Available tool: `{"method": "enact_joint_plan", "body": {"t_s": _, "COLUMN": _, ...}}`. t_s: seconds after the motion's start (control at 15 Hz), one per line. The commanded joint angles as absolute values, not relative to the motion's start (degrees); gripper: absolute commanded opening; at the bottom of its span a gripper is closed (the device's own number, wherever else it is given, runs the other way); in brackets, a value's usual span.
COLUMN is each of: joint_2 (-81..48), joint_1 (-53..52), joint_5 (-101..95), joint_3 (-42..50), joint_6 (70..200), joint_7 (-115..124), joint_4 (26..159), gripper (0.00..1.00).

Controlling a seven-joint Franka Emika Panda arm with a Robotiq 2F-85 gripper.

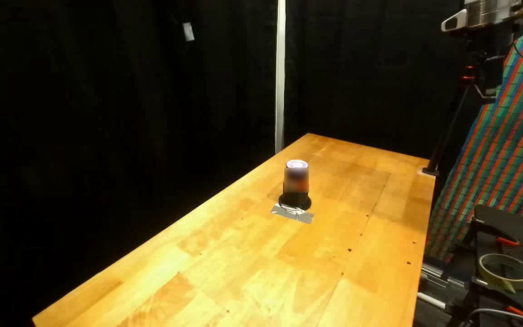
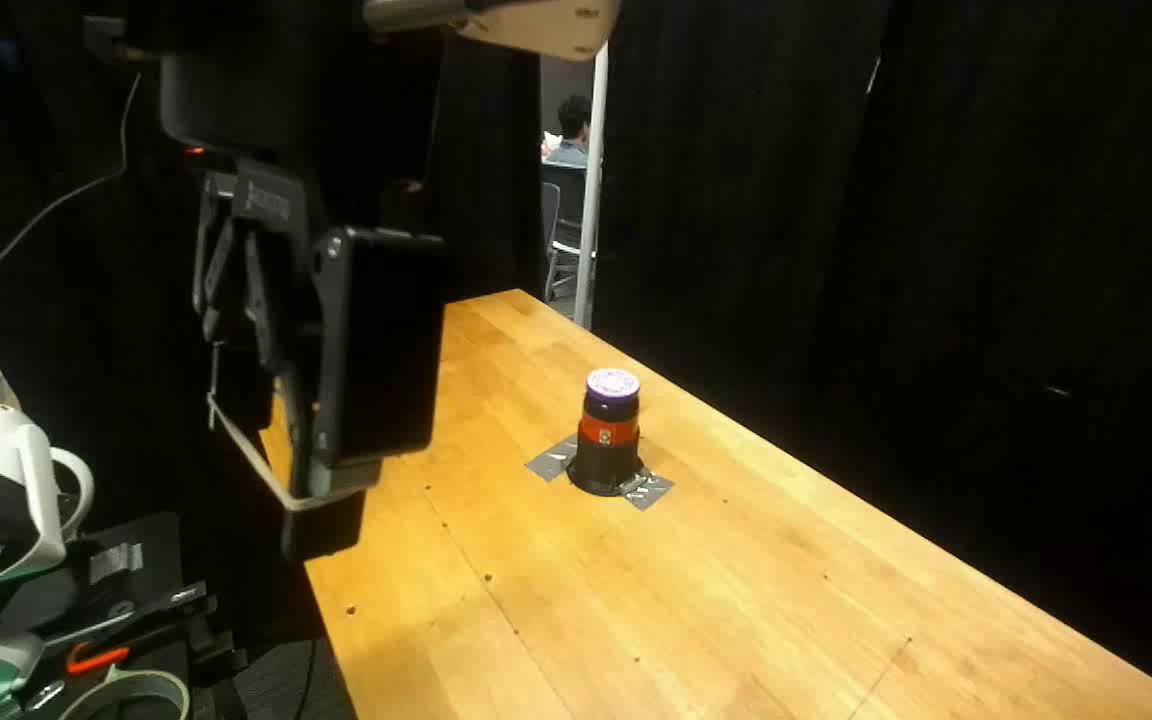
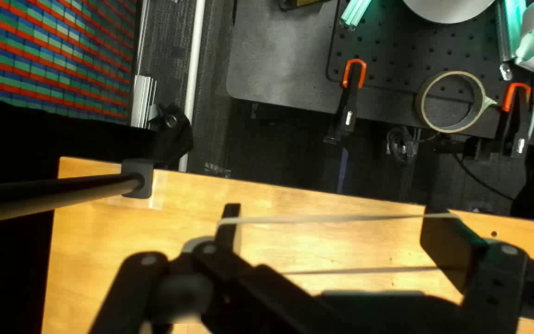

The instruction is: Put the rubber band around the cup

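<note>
The cup [image 1: 295,184] stands upright on the wooden table. It also shows in an exterior view [image 2: 607,432]: dark and cylindrical, with a red-orange label, a pale purple-edged top and a black flanged base. It is not seen in the wrist view. My gripper [image 3: 334,227] is open, its fingers wide apart. The pale rubber band [image 3: 322,219] is stretched around both fingers, two strands spanning the gap. In an exterior view the gripper [image 2: 281,465] hangs fingers down, above and apart from the cup, near the table's side edge; the band [image 2: 248,455] loops near the fingertips.
Grey tape patches [image 2: 647,490] lie at the cup's base. A dark pole [image 3: 54,192] is clamped at a table corner. Beside the table is a black platform [image 3: 281,60] with orange-tipped clamps [image 3: 348,99] and a tape roll [image 3: 450,102]. Black curtains surround the wooden table [image 1: 225,254].
</note>
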State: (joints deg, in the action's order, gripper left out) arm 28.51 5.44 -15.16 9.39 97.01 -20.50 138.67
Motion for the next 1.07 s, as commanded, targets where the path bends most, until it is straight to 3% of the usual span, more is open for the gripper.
{"method": "enact_joint_plan", "body": {"t_s": 0.0, "joint_2": 28.5, "joint_1": 5.1, "joint_5": -15.3, "joint_3": 9.7, "joint_6": 96.9, "joint_7": -20.4, "joint_4": 138.4, "gripper": 1.00}}
{"method": "enact_joint_plan", "body": {"t_s": 0.27, "joint_2": 28.9, "joint_1": 4.9, "joint_5": -15.5, "joint_3": 8.9, "joint_6": 96.4, "joint_7": -19.5, "joint_4": 137.9, "gripper": 1.00}}
{"method": "enact_joint_plan", "body": {"t_s": 0.53, "joint_2": 26.0, "joint_1": 1.2, "joint_5": -13.3, "joint_3": 1.8, "joint_6": 94.1, "joint_7": -10.6, "joint_4": 133.6, "gripper": 1.00}}
{"method": "enact_joint_plan", "body": {"t_s": 1.0, "joint_2": 8.9, "joint_1": -4.5, "joint_5": -9.1, "joint_3": -8.5, "joint_6": 102.4, "joint_7": 7.3, "joint_4": 119.4, "gripper": 1.00}}
